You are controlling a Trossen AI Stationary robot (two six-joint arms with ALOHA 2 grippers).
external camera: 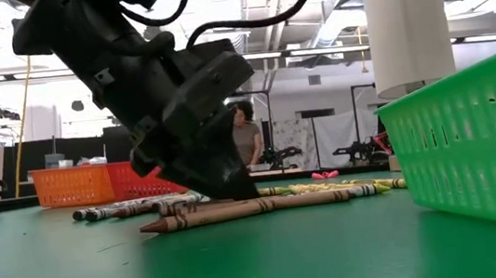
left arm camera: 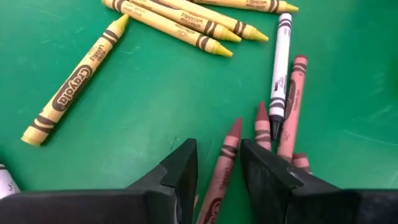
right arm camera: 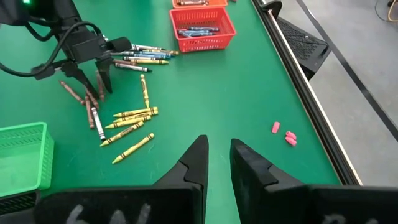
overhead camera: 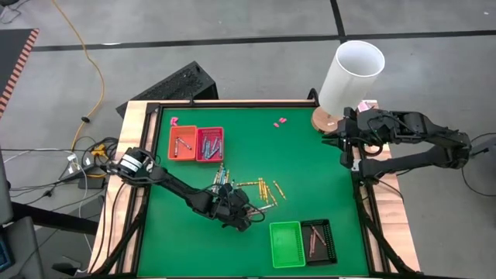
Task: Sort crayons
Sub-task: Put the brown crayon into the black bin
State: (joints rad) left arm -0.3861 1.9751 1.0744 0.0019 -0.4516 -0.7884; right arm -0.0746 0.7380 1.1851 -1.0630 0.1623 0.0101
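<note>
The left gripper [left arm camera: 217, 171] stood low over the loose crayons [overhead camera: 260, 188] in the middle of the green table [overhead camera: 310, 170], its two fingers partly apart with a brown-red crayon [left arm camera: 221, 174] lying between them. Whether the pads pressed that crayon or only straddled it could not be made out; its lower end was cut off behind the fingers. From table height the gripper's dark bulk hid a small part of the pile behind it, and only a brown crayon [external camera: 247, 210] lay plainly in front.

Left of the pile from above, near the table's far edge, sat an orange tray [overhead camera: 183, 143] and a red tray [overhead camera: 210, 144], each holding crayons too small to tell apart. Nearer the front edge, a green tray [overhead camera: 287, 243] and a black tray [overhead camera: 318, 239] sat side by side.

The right gripper [right arm camera: 217, 158] waited at the table's right rim beside a white cylinder [overhead camera: 353, 74], fingers slightly parted and holding nothing. Pink scraps [overhead camera: 280, 122] lay near the far edge.
</note>
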